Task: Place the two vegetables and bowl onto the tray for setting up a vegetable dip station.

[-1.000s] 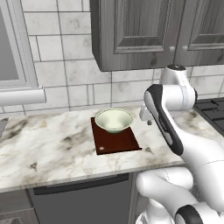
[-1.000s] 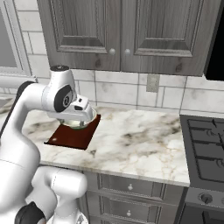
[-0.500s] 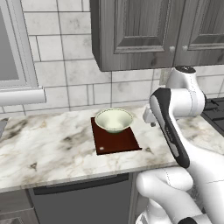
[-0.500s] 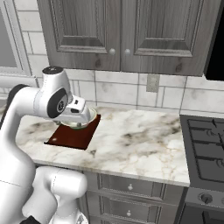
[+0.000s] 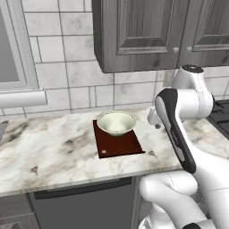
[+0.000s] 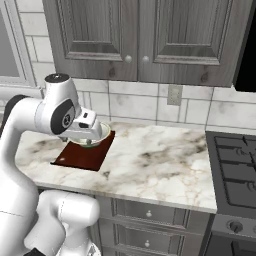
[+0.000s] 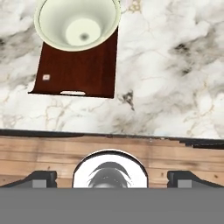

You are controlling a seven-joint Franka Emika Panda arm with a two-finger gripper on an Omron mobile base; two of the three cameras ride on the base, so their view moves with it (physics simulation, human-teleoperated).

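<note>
Already the bowl (image 5: 116, 122) sits on the tray (image 5: 119, 144), toward its far end by the wall, leaving bare board nearer the slot handle, likely room for the vegetables. No carrot or green vegetable can be made out on the tabletop (image 5: 49, 152) around the tray. The jaws stand wide and hold nothing, raised off to the side of the tray, seemingly free to fetch more
</note>
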